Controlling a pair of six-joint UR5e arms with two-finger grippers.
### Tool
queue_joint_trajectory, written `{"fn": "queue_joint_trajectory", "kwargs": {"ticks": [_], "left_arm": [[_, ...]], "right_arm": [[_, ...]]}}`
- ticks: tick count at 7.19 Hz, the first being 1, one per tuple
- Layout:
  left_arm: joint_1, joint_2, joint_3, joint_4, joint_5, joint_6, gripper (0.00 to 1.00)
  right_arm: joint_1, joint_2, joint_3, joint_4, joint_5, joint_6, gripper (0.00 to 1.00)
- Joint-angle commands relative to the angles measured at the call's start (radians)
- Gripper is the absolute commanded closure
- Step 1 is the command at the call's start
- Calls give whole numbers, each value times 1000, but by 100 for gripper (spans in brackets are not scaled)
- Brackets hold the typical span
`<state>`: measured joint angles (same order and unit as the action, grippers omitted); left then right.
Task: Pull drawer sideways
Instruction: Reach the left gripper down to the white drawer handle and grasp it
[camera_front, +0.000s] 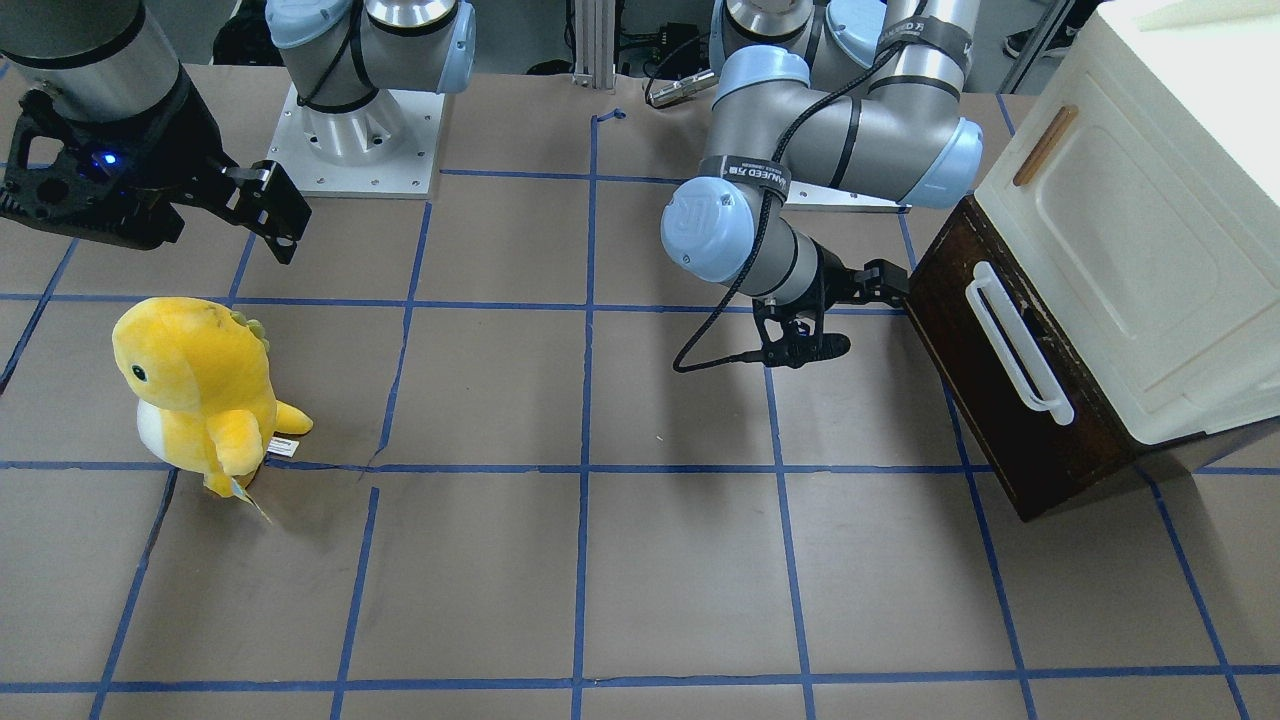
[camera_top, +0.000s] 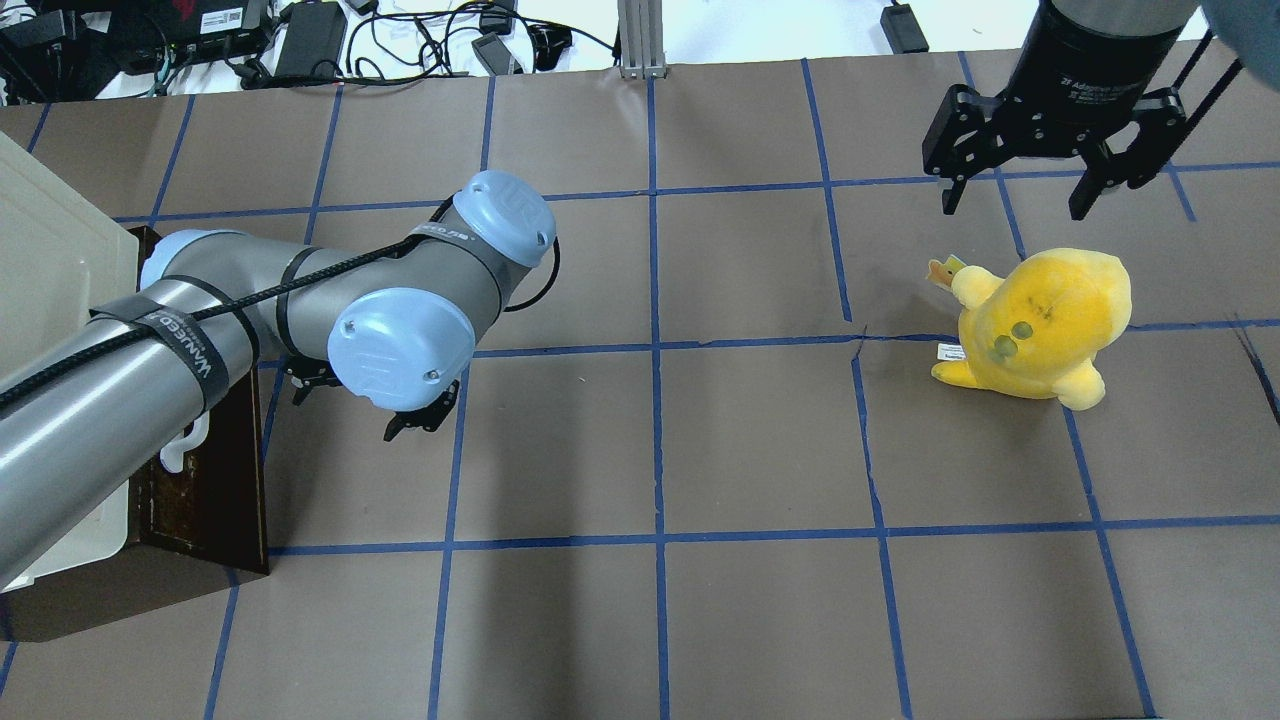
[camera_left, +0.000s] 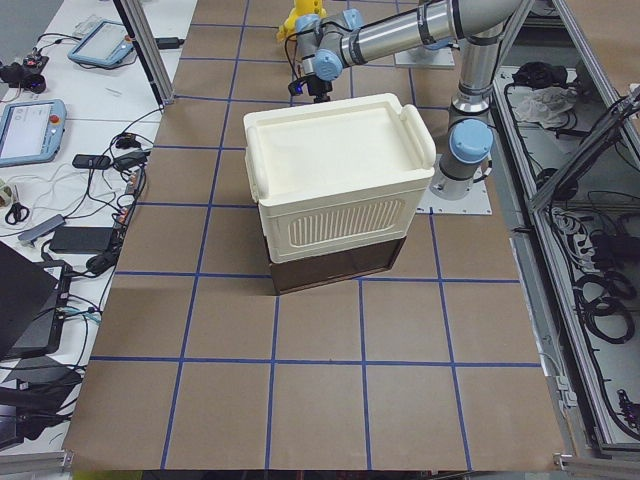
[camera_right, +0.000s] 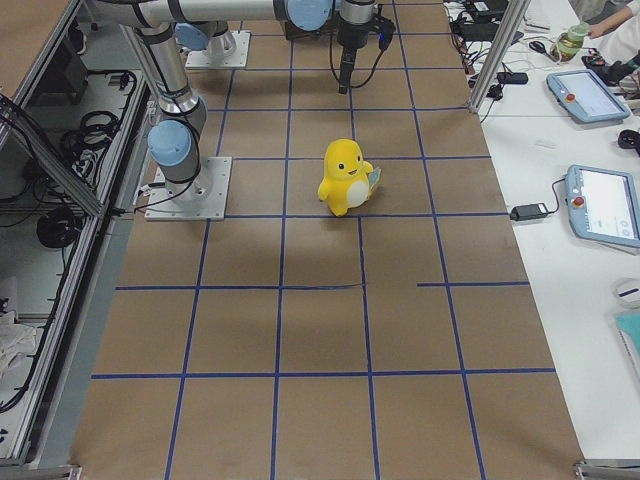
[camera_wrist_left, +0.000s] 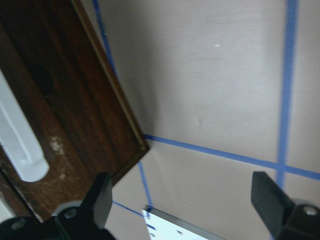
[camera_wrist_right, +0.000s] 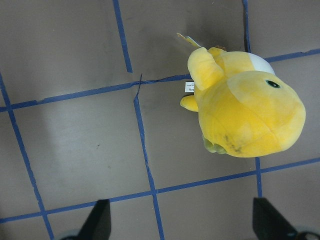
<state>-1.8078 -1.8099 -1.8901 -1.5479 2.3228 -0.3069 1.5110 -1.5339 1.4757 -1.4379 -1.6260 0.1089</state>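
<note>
At the table's end on the robot's left, the drawer (camera_front: 1015, 435) is being carried beneath a cream cabinet (camera_front: 1130, 250), with its dark front being turned toward the table's middle. Along that front the white bar handle (camera_front: 1015, 345) is being presented lengthwise, one end toward the robot's base and the other toward the operators' side. The left gripper (camera_front: 888, 283) is being held just beside the front's corner nearest the base, short of the handle's near end and not around the bar. Its fingers (camera_wrist_left: 100, 200) are being held spread wide in the left wrist view, with nothing being pinched. The right gripper (camera_front: 270, 205) is being held well apart, near a yellow plush toy (camera_front: 200, 390), likewise spread and empty. The left arm is therefore being judged the nearer, and a shift along the front is being judged necessary before the bar can be closed on.
</note>
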Motion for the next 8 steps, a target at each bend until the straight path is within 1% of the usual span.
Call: {"fn": "queue_joint_trajectory", "kwargs": {"ticks": [1,2,3,6,8], "left_arm": [[1,-55,-50,-30,259,-55,0],[10,-81,-78,-35,355,-98,0],[21,-103,-84,-38,400,-125,0],[109,-130,-86,-49,417,-136,0],[117,-135,-84,-75,449,-150,0]], "right_arm": [[0,0,0,-1,0,0,0],[0,0,0,-1,0,0,0],[0,0,0,-1,0,0,0],[-2,0,0,-1,0,0,0],[0,0,0,-1,0,0,0]]}}
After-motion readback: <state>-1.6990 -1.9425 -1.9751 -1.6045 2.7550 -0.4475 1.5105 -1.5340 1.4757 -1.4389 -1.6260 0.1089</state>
